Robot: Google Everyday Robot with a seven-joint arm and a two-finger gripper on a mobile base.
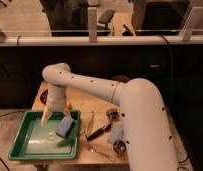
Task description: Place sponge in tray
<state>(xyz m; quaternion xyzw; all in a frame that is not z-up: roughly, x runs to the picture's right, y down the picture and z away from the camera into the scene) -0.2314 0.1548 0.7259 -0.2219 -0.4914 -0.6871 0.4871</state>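
A blue sponge (65, 127) lies inside the green tray (30, 150), against its right wall. The tray sits on the wooden table (90, 107) at the front left. My gripper (56, 113) hangs from the white arm (95, 90) just above the tray's back edge, up and to the left of the sponge. Its fingers are spread apart and hold nothing; one fingertip (45, 119) points down into the tray.
To the right of the tray lie a black-handled utensil (98, 132), a spoon (100, 150), a pale packet (116, 133) and two small round metal things (113, 114) (120, 147). My bulky white arm covers the table's right side. A dark counter with glass panels stands behind.
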